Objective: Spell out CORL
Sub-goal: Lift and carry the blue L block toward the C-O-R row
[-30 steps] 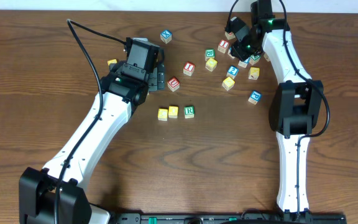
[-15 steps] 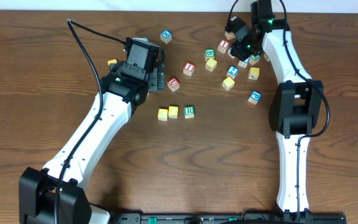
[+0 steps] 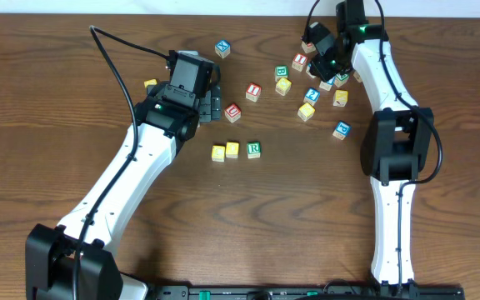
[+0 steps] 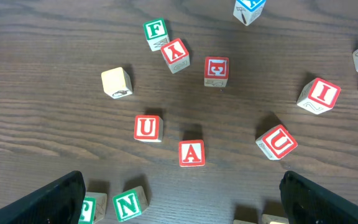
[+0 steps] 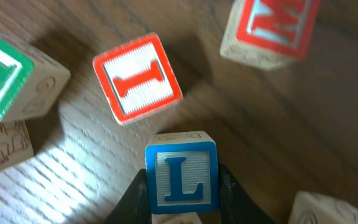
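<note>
The right end effector [image 5: 181, 190] has its fingers drawn in narrow on the L cube [image 5: 181, 171], pinching it by two opposite sides with the blue letter facing the wrist camera. It sits at the far right of the table [image 3: 307, 217], in among the loose cubes, with a red I cube [image 5: 137, 76] just ahead of the L. I can't tell whether the L is clear of the wood yet.

The row it belongs to lies well apart from it, nearer the robot and to its left. There a yellow cube [image 3: 218, 152], a second yellow cube [image 3: 232, 149] and the R cube [image 3: 254, 149] stand side by side in a line running left to right. The free spot is just right of the R.

The right arm is stretched far forward, its wrist bent down over the pile. The left end effector [image 4: 180, 186] is nearer the row but hangs wide and empty above the red-lettered cubes. I judge the carry falls to the right arm.
</note>
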Tool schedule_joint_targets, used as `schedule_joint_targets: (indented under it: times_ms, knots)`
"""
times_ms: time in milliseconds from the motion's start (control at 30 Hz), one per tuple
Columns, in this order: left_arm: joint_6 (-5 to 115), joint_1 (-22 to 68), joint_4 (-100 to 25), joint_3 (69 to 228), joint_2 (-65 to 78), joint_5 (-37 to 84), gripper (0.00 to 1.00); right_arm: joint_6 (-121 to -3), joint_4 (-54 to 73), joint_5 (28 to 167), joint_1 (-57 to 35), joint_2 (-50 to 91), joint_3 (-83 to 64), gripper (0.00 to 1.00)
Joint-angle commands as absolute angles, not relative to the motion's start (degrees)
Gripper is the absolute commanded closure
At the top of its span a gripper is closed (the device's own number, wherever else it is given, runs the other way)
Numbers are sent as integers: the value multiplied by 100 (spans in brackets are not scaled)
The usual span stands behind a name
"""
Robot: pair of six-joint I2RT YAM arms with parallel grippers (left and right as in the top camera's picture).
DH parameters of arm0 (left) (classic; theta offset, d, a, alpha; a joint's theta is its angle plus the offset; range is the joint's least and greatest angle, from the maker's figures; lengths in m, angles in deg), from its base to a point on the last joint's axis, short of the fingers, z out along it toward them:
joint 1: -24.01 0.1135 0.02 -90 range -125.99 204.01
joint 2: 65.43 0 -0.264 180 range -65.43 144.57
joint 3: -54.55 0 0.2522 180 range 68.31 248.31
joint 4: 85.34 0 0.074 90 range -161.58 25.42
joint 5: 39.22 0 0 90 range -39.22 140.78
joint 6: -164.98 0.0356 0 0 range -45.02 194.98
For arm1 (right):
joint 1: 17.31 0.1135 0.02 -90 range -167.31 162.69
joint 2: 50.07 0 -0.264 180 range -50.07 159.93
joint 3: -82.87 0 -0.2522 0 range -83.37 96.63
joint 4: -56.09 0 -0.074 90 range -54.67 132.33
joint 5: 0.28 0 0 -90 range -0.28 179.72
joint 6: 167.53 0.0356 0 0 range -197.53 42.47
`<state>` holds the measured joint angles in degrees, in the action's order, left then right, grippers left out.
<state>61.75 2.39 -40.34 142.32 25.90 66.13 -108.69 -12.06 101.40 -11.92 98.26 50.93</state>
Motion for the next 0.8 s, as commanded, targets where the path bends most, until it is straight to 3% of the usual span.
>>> schedule_joint_targets:
  times_ms: [0, 367, 767]
  knots:
    - [6251, 252, -4066, 14257, 2555, 6694, 2, -10541, -1351, 9764, -1138, 9253, 5163, 91]
    - [6249, 252, -4178, 14257, 2555, 6694, 2, -9358, -1941, 9412, -963, 8125, 5163, 94]
    - [6216, 274, -4296, 14270, 2551, 6692, 2, -7227, -3025, 7904, 137, 7857, 5163, 99]
